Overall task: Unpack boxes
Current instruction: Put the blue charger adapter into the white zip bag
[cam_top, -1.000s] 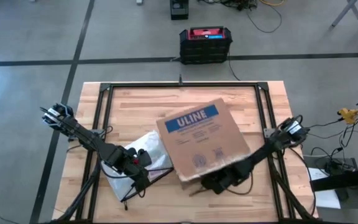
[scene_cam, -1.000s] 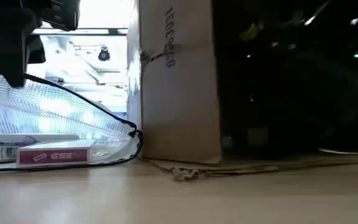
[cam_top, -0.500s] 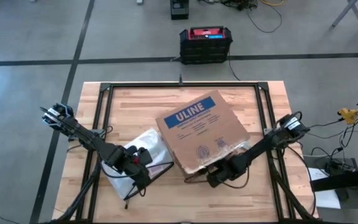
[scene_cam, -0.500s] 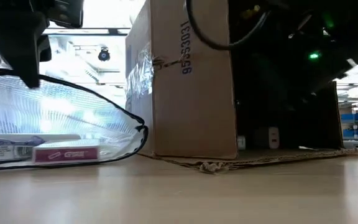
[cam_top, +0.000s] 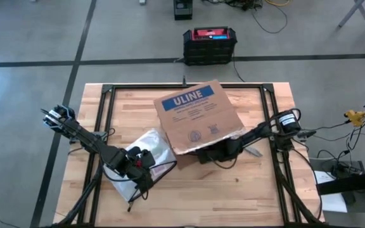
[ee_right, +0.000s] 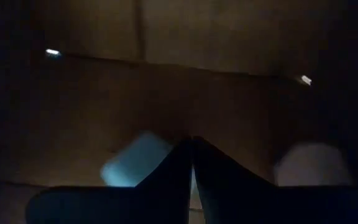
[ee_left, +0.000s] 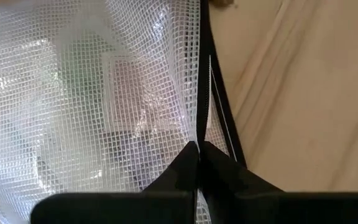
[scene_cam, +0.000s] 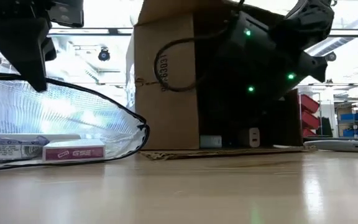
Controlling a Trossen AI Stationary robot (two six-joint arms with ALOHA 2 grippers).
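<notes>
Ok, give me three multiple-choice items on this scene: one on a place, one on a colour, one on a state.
1. Where is the right end effector?
A. Inside the cardboard box
B. Over the mesh bag
C. Off the table

2. What colour is the label on the box?
A. Red
B. Blue
C. Green

3. How is the left end effector?
A. Wide open above the bag
B. Shut on the mesh bag's edge
C. Shut on the box flap

Answers: 1 A, its wrist view shows only dark cardboard walls; 2 B, the high view shows a blue strip with white lettering; 3 B, its fingers pinch the bag's black-trimmed edge.
</notes>
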